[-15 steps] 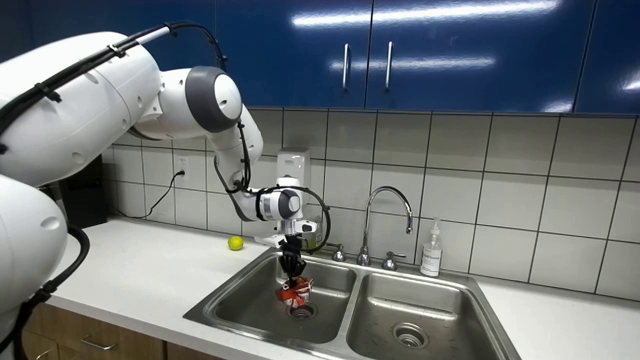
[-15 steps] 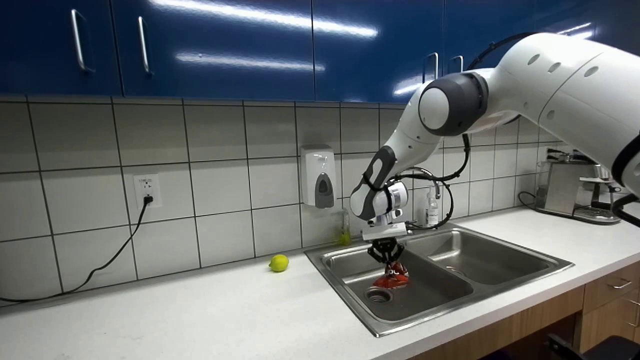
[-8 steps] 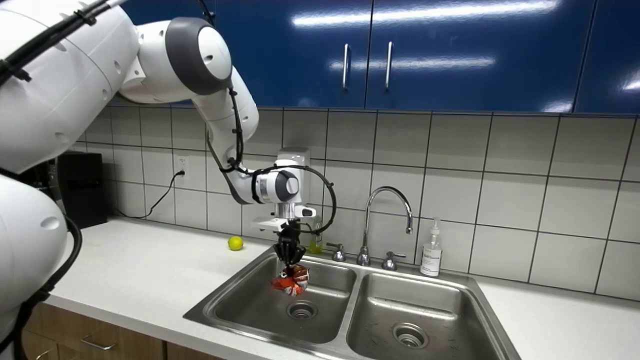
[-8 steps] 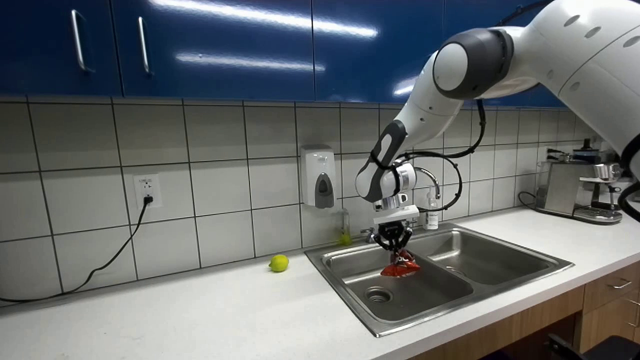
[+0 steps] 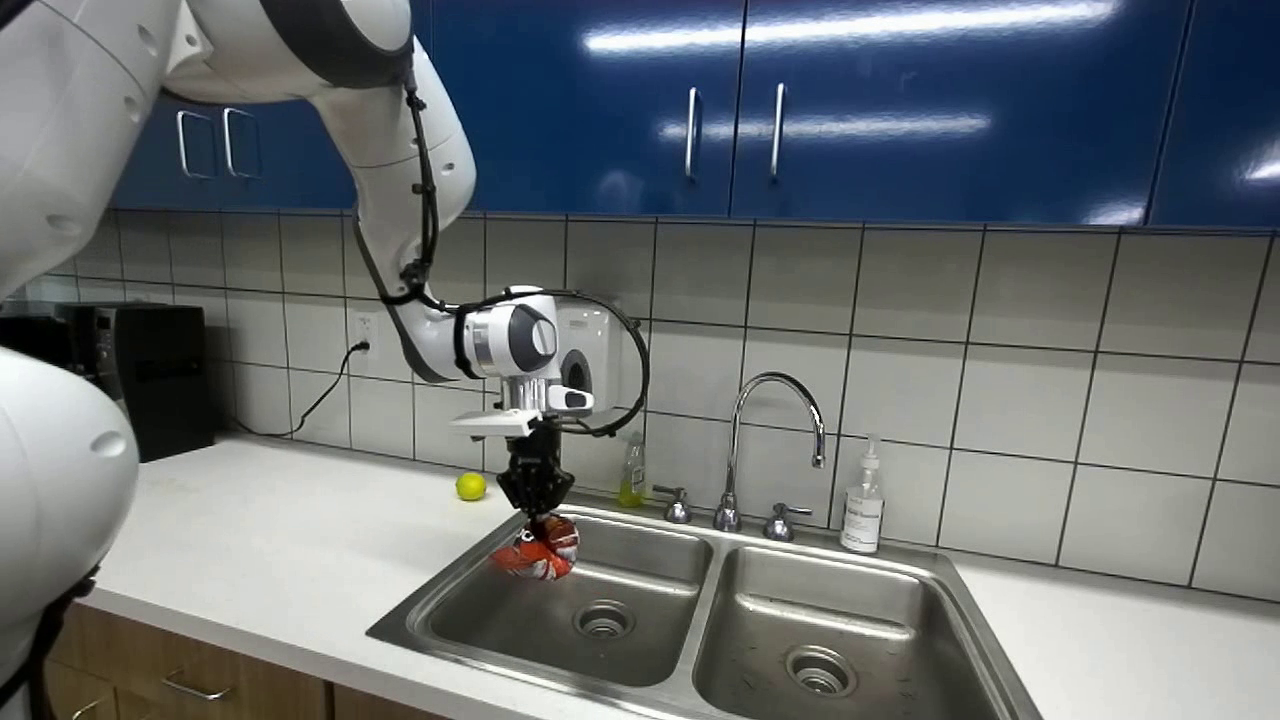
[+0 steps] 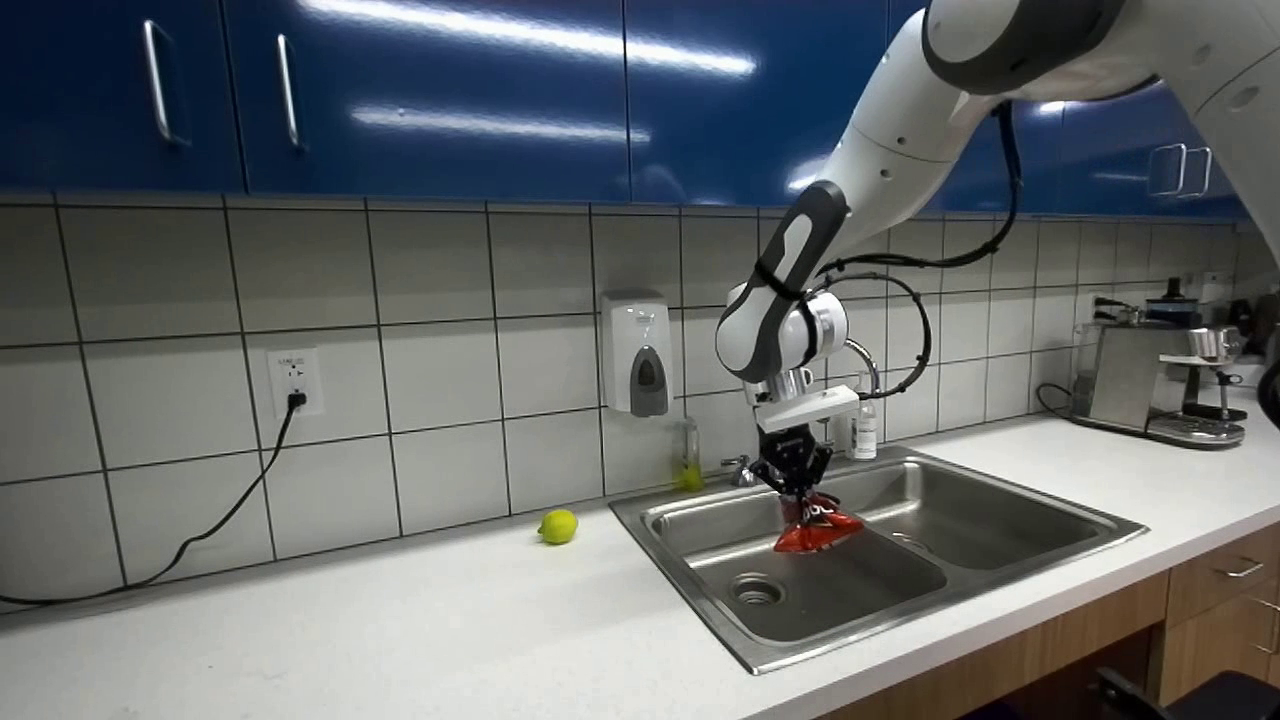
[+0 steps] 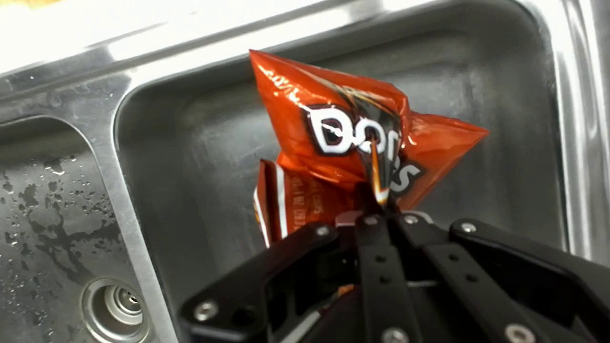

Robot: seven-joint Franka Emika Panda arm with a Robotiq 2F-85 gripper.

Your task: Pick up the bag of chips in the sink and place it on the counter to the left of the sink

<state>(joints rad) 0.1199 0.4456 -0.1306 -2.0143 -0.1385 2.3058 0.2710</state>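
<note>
My black gripper (image 7: pixel 388 216) pinches glossy orange-red bag (image 7: pixel 350 143), "Do" legible, over steel double sink (image 5: pixel 700 622); yellow-green fruit (image 6: pixel 558 526) near back edge of white countertop (image 6: pixel 380 640).

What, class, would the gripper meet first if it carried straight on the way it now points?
Probably the floor of the left basin. The gripper points down above it, holding the bag, so the bag would touch first; how far below the floor lies is unclear.
</note>
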